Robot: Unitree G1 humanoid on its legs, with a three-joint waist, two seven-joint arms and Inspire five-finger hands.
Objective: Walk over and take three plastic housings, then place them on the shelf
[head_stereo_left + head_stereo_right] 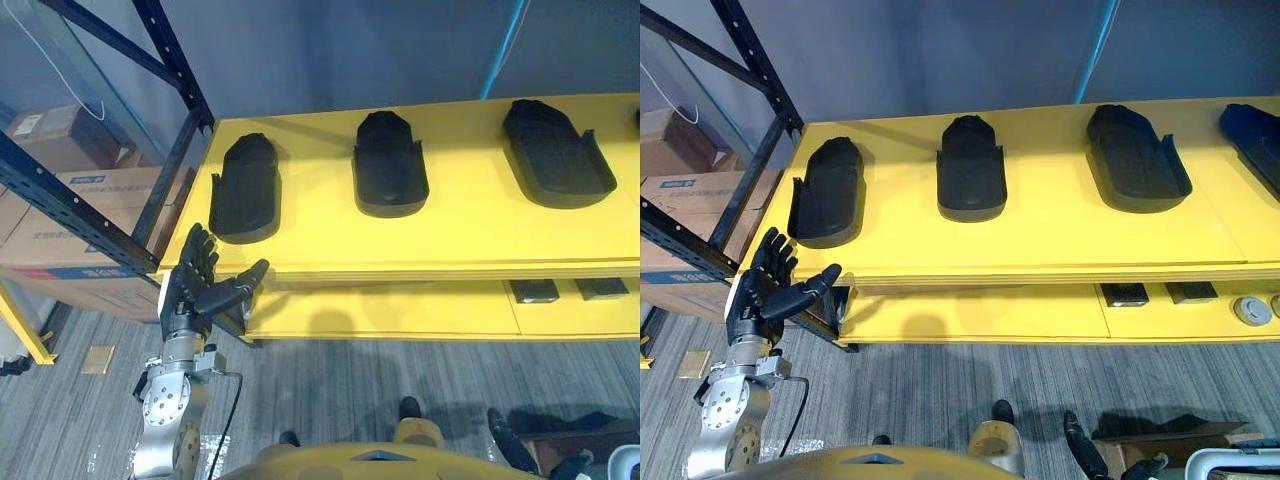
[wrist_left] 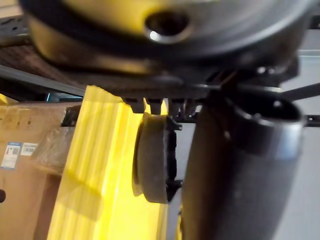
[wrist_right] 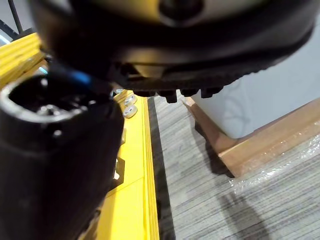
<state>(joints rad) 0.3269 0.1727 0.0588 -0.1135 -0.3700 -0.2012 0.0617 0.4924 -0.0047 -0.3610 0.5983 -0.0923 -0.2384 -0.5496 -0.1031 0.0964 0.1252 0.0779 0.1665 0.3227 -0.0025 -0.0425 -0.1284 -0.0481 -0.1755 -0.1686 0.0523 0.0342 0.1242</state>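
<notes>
Wide bare gaps separate housings (image 1: 389, 165) on the yellow shelf (image 1: 470, 215); black upright (image 1: 175, 60) flanks left.

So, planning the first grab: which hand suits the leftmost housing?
Left. The left hand is raised, open, at the shelf front, nearest the leftmost housing; the right hand sits low by the floor.

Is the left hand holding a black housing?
No: the left hand is open and empty by the front edge of the yellow shelf, apart from the nearest housing lying on top.

You've got left housing (image 1: 245, 188), middle housing (image 1: 390, 163), right housing (image 1: 555, 152): black, shoe-shaped, lying flat, well apart along yellow shelf (image 1: 470, 225) top.
</notes>
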